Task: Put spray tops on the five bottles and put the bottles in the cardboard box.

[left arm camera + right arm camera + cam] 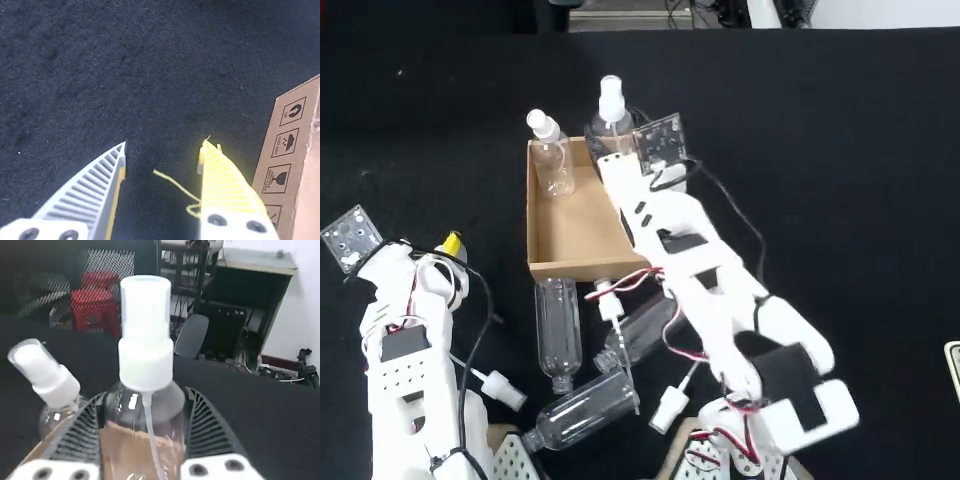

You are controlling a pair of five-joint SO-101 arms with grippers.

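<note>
The cardboard box (pixel 578 232) lies open at mid-table. A clear bottle with a white spray top (pixel 549 150) stands in its far left corner. A second capped bottle (pixel 611 112) is at the far right corner, with my right gripper (pixel 616 152) shut on its body. In the right wrist view both black fingers (pixel 82 432) press this bottle (pixel 145 345), and the other bottle (pixel 47 375) stands beside it. My left gripper (pixel 451 246) sits left of the box, open and empty (pixel 162 145) over black cloth, with the box wall (pixel 295 150) alongside.
Three uncapped bottles (pixel 558 330) (pixel 638 335) (pixel 582 410) lie in front of the box. Loose spray tops (pixel 500 388) (pixel 670 405) (pixel 610 300) lie among them. The right arm stretches over this pile. Black cloth covers the table on both sides.
</note>
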